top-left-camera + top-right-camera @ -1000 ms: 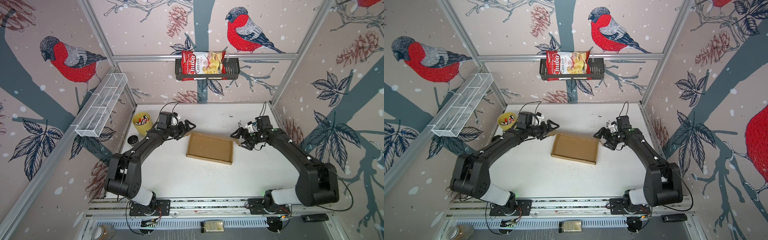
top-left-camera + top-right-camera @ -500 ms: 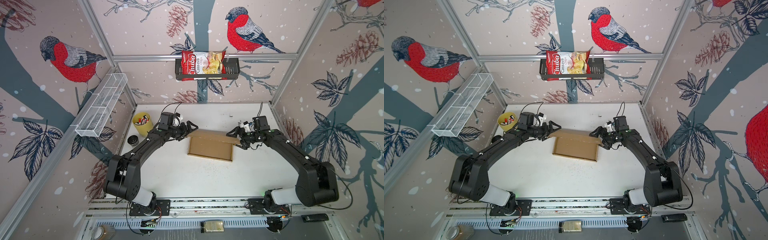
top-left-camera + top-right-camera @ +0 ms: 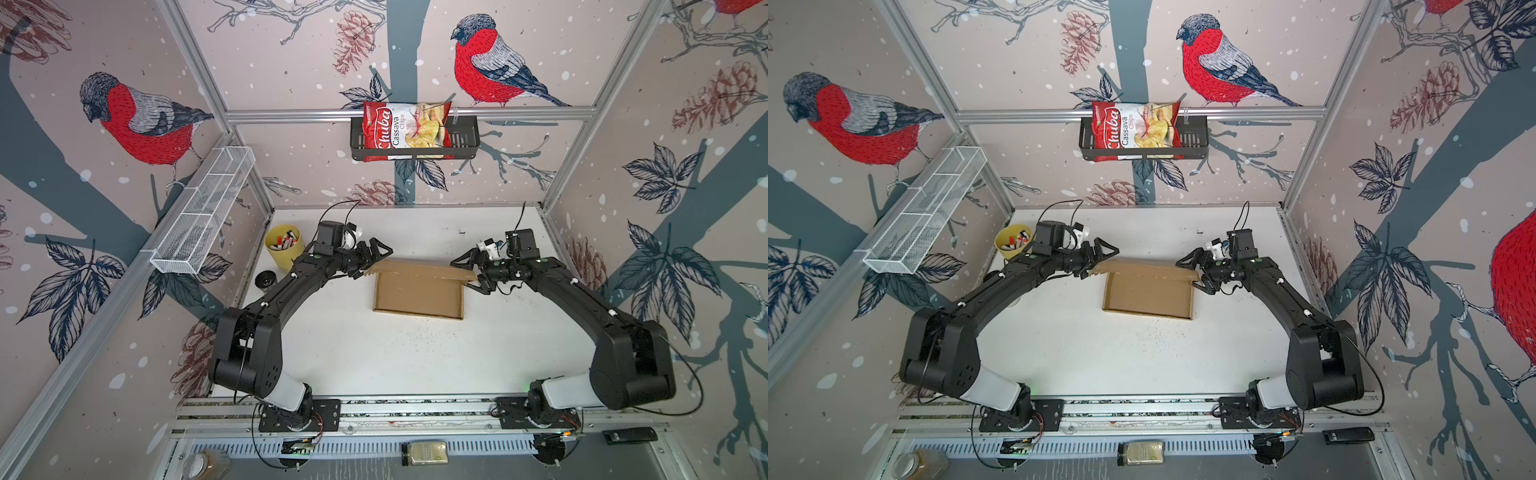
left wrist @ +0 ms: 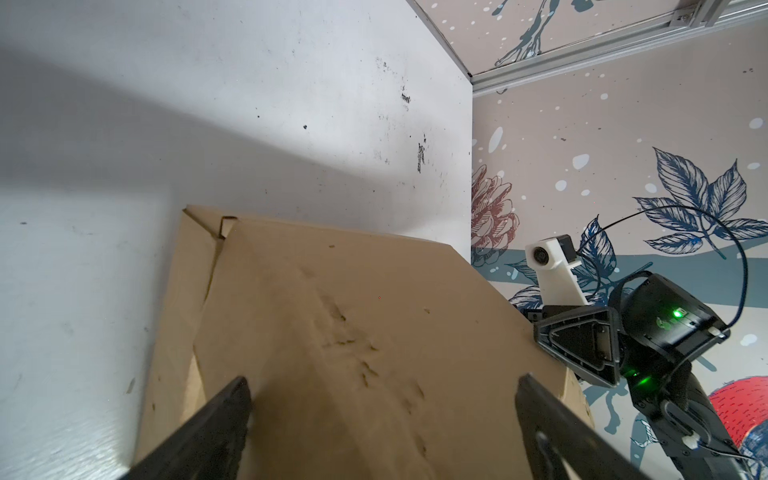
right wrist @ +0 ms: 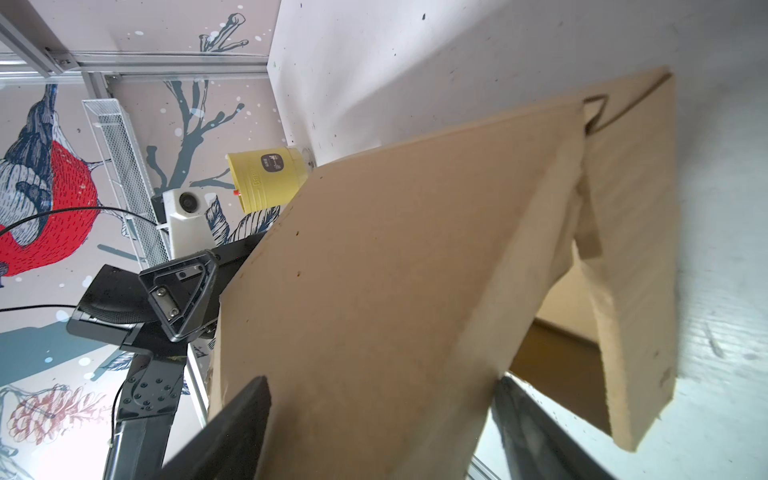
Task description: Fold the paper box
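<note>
The paper box (image 3: 417,297) (image 3: 1148,298) is a shallow brown cardboard tray in the middle of the white table. Its far lid flap (image 3: 419,269) stands raised and leans over the tray. My left gripper (image 3: 376,258) (image 3: 1100,258) is at the flap's left end, open, and in the left wrist view the flap (image 4: 374,316) fills the gap between its fingers (image 4: 384,388). At the flap's right end my right gripper (image 3: 469,271) (image 3: 1192,271) is open too, and its fingers straddle the flap (image 5: 374,270) in the right wrist view (image 5: 380,386).
A yellow cup (image 3: 284,249) of pens and a small black round thing (image 3: 266,279) stand at the back left of the table. A black basket with a chips bag (image 3: 409,133) hangs on the back wall. A white wire basket (image 3: 203,212) hangs on the left wall.
The right gripper has moved a little inward at the box's far corner. The far flap, already raised a second ago, now leans forward over the tray. The right jaws have narrowed a little.
</note>
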You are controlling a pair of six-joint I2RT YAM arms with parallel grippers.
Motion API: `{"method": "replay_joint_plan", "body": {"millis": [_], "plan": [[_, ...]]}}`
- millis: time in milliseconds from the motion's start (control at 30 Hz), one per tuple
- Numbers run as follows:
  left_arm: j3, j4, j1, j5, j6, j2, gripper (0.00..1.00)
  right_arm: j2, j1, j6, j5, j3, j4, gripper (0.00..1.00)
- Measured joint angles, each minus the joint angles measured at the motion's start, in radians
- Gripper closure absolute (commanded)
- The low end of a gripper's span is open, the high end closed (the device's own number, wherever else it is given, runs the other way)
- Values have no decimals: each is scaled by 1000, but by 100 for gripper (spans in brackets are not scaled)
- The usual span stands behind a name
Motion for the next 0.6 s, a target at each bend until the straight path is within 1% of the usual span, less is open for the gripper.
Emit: {"method": "replay_joint_plan", "body": {"millis": [133, 333, 467, 533, 600], "plan": [[1, 0, -11, 14, -25, -1, 2, 13, 0, 31, -14, 0, 31, 17], [16, 4, -10, 16, -48, 5, 2, 37, -2, 37, -35, 10, 67, 17], [8, 16, -10, 18, -68, 34, 2, 72, -10, 41, -40, 8, 85, 17], [2, 14, -11, 14, -68, 39, 2, 79, -10, 50, -38, 9, 89, 18], [5, 5, -6, 3, -37, 51, 4, 93, -10, 31, -34, 17, 82, 19]]}}
